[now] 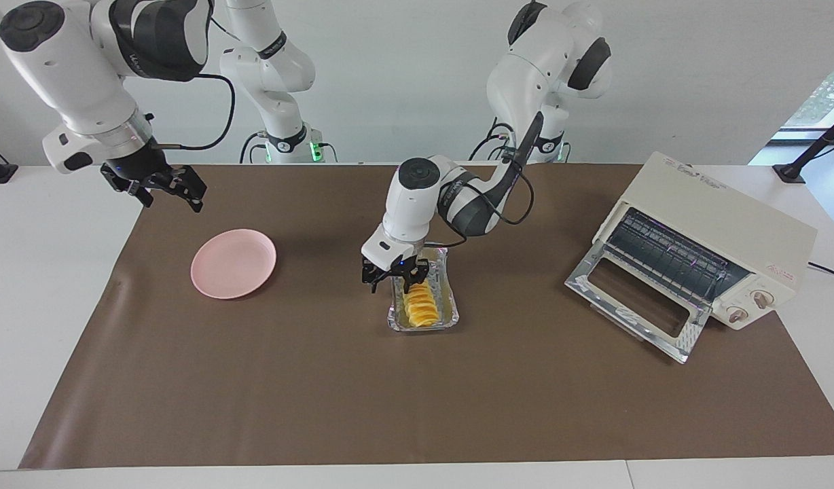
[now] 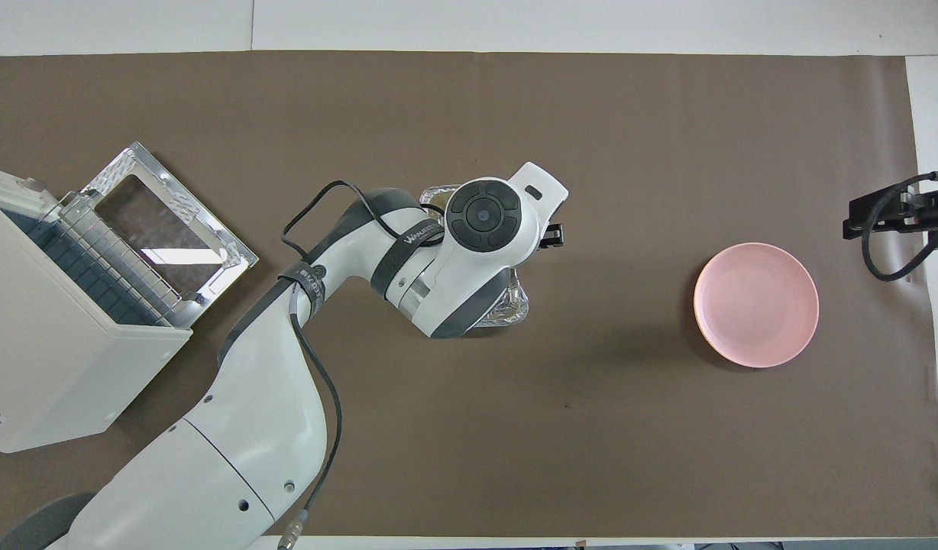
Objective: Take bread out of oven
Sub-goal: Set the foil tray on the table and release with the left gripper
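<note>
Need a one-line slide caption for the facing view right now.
Left gripper over the bread in its foil tray; oven door open; right gripper waits near the pink plate.

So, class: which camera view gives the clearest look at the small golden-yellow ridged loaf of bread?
The facing view. There the small golden-yellow ridged loaf of bread lies plainly visible in the crinkled silver foil tray, with the left end effector at its robot-side end. In the overhead view, the left arm hides the loaf; only tray edges show.

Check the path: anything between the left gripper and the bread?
Nothing visible. The left gripper is directly over the bread, which lies in the foil tray at mid-table, already out of the open oven. The right gripper waits near the pink plate.
</note>
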`<state>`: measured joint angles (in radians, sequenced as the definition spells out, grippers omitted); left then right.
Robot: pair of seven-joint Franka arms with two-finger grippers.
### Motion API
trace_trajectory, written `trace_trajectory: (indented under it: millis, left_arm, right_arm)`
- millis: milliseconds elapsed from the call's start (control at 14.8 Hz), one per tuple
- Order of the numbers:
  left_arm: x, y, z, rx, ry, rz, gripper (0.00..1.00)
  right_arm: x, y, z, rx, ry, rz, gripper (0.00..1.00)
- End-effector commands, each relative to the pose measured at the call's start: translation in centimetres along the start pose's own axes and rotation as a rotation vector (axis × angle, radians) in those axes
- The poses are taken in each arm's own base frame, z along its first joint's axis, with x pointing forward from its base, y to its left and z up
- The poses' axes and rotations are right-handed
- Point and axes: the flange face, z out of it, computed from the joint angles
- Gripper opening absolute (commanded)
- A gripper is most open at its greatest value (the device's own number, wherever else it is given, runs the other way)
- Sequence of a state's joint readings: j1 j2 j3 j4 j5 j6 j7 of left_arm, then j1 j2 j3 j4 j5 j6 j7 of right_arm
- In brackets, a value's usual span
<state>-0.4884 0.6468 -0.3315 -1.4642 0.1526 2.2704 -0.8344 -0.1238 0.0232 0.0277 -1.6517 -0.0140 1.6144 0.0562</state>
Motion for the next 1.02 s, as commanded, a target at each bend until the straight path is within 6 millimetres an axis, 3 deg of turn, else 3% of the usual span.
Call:
trace_trajectory:
  millis: [0, 136, 407, 610, 881, 949]
  left_arm:
    - [2.1, -2.6, -1.6, 0.069, -0.03, -0.055, 1.0]
    - [1.9, -2.6, -2.0, 0.067, -0.067, -0.078, 1.0]
    - [3.0, -3.2, -6.7, 0.007, -0.057, -0.139, 1.0]
    - [3.2, -4.2, -9.6, 0.019, -0.054, -0.149, 1.0]
    - [4.7, -8.1, -14.3, 0.067, -0.056, -0.202, 1.0]
    - [5.1, -9.5, -15.8, 0.082, -0.055, -0.221, 1.0]
  right_arm:
    - [-0.7, 0.0, -0.1, 0.017, 0.003, 0.011, 1.0]
    - [-0.7, 0.0, -0.1, 0.017, 0.003, 0.011, 1.0]
    - [-0.7, 0.0, -0.1, 0.017, 0.003, 0.011, 1.0]
    - [-0.8, 1.7, 0.0, 0.018, -0.007, 0.042, 1.0]
    - [-2.2, 0.2, -0.6, 0.013, -0.057, -0.009, 1.0]
    - [-2.1, -1.1, -0.8, 0.014, -0.04, -0.071, 1.0]
